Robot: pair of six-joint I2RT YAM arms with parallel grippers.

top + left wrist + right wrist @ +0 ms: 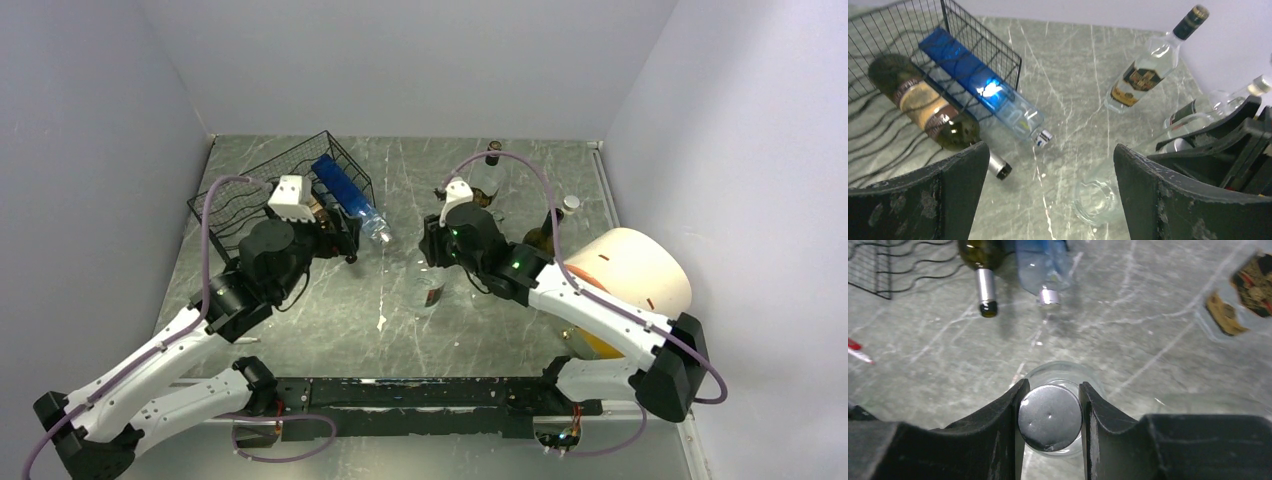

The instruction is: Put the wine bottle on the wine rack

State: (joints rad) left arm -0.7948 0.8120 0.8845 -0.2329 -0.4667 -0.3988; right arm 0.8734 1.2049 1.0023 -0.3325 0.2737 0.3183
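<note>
A clear glass wine bottle (pixel 432 292) with a silver cap (pixel 1050 417) stands on the table's middle. My right gripper (pixel 1052 390) is shut on its cap, one finger on each side; in the top view this gripper (pixel 437 245) sits right above the bottle. The bottle's glass base (pixel 1095 197) shows in the left wrist view. The black wire wine rack (pixel 250 195) lies at the back left and holds a dark green bottle (pixel 923 107) and a blue bottle (pixel 973 80). My left gripper (pixel 1050 150) is open and empty, just in front of the rack (pixel 893 30).
A clear bottle with a gold label and black cap (pixel 1143 75) stands at the back centre. Another clear bottle with a white cap (pixel 1218 102) stands behind the right arm. A large cream cylinder (pixel 630 270) sits at the right wall.
</note>
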